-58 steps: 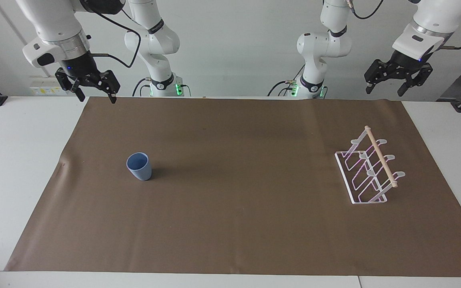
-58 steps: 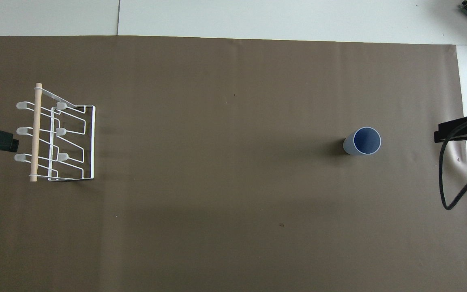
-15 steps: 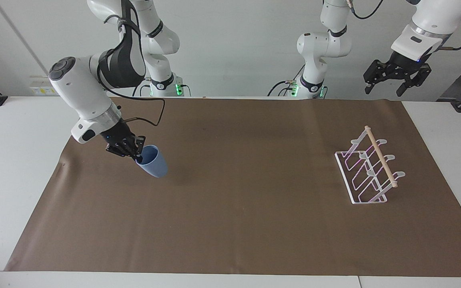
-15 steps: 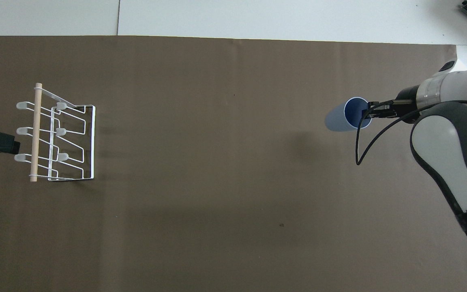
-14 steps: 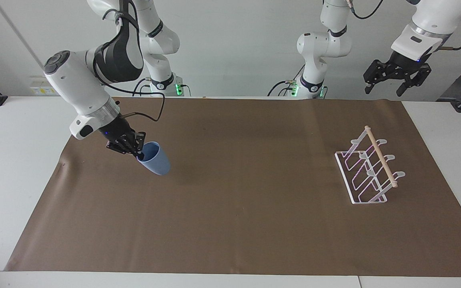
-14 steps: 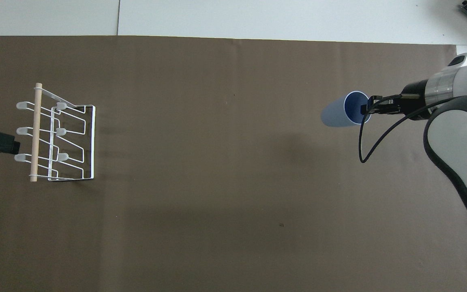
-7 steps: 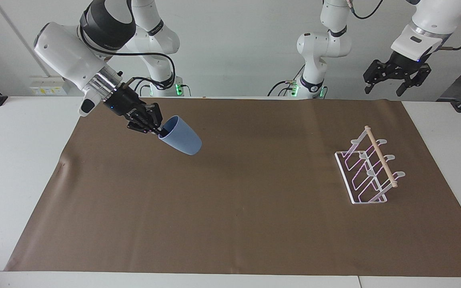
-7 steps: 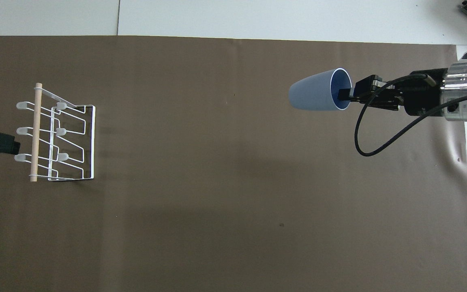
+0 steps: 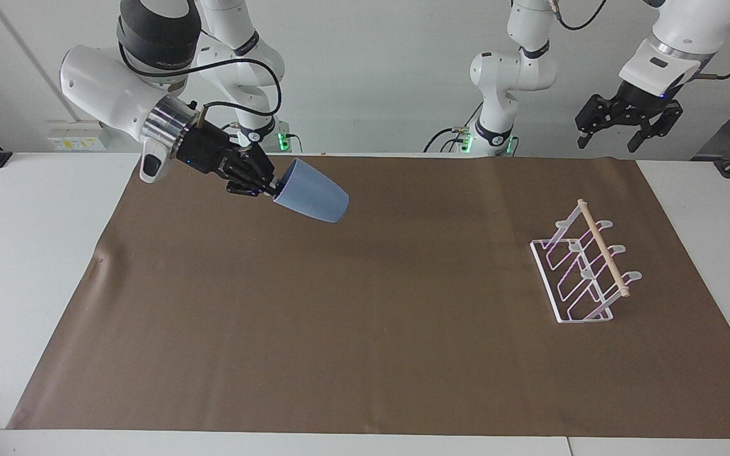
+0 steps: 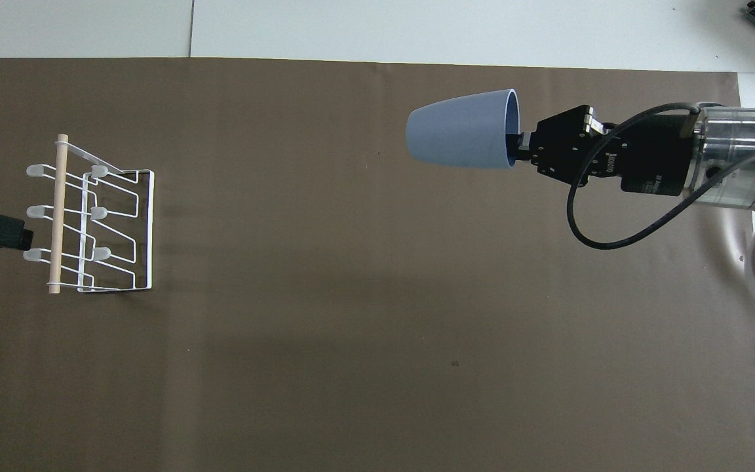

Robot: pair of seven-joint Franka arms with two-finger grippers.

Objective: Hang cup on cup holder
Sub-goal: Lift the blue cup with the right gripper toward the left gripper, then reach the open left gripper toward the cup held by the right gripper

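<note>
Right tool: closed on the rim of the cup; the grip is taken at the wall of the mouth, one fingertip apparently inside.
Cup position: carried clear of the brown mat, over the part of the bench toward the right arm's end.
Cup long axis: laid nearly level, the mouth turned back to the right tool, the closed base pointed toward the left arm's end of the bench.
Cup holder: set on the mat near the left arm's end, well apart from the cup; the wooden dowel runs along its top, the prongs slant upward.
Governing relation: the cup holder lies along the direction in which the cup base points; a long traverse across the bench is judged necessary, and the cup mouth is judged to need turning toward a prong before it can be slid on.
Left tool: held wide, nothing gripped; parked high over the bench edge at its own end, waiting. It is the arm nearer the cup holder.
</note>
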